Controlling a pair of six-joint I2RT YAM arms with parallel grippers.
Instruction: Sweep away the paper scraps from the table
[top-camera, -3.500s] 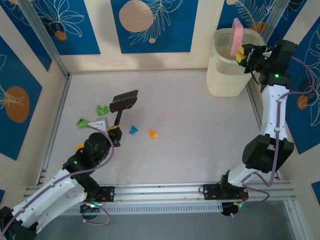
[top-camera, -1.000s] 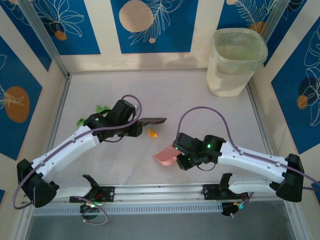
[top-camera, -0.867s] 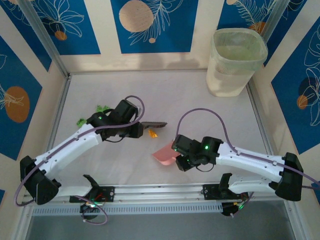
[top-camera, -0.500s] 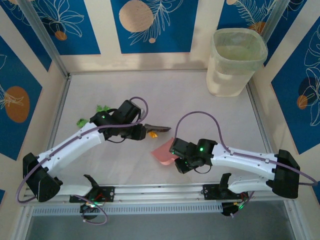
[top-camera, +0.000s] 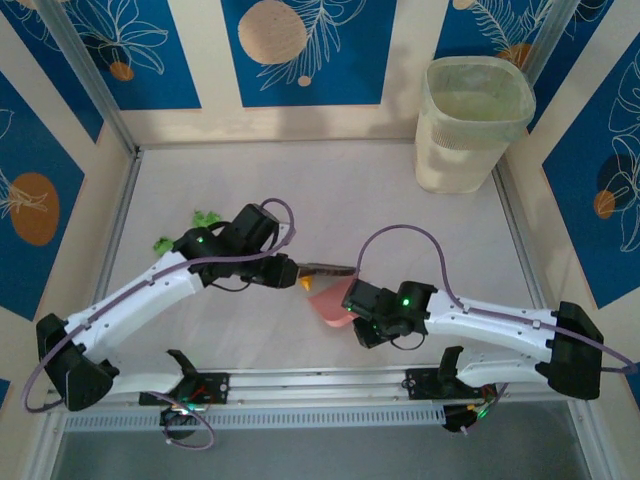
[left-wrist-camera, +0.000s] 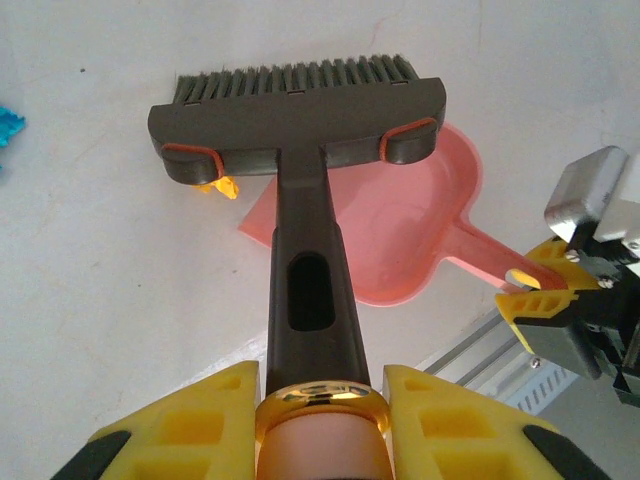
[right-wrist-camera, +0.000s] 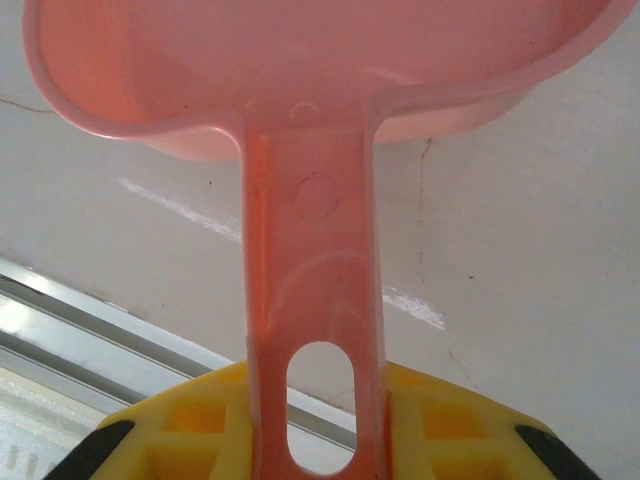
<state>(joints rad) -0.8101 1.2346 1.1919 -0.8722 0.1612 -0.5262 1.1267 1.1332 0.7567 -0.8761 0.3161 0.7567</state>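
Observation:
My left gripper (left-wrist-camera: 320, 420) is shut on the handle of the dark brush (left-wrist-camera: 295, 110), whose bristles rest on the table (top-camera: 400, 200) at the lip of the pink dustpan (left-wrist-camera: 400, 240). A small orange paper scrap (left-wrist-camera: 222, 186) lies under the brush head's left end, just beside the pan's edge. In the top view the left gripper (top-camera: 285, 270) and right gripper (top-camera: 355, 308) meet at the table's centre front. My right gripper (right-wrist-camera: 320, 430) is shut on the dustpan's handle (right-wrist-camera: 315, 250). A cyan scrap (left-wrist-camera: 8, 128) lies at the far left. Green scraps (top-camera: 205, 217) lie behind the left arm.
A pale translucent waste bin (top-camera: 470, 120) stands at the back right corner. The aluminium rail (top-camera: 320, 385) runs along the near edge, close behind the dustpan handle. Another green scrap (top-camera: 160, 242) sits near the left rail.
The left arm has carried the brush to the right, pushing the orange scrap towards the dustpan. The right arm has brought the dustpan down, left and towards the front until it meets the brush.

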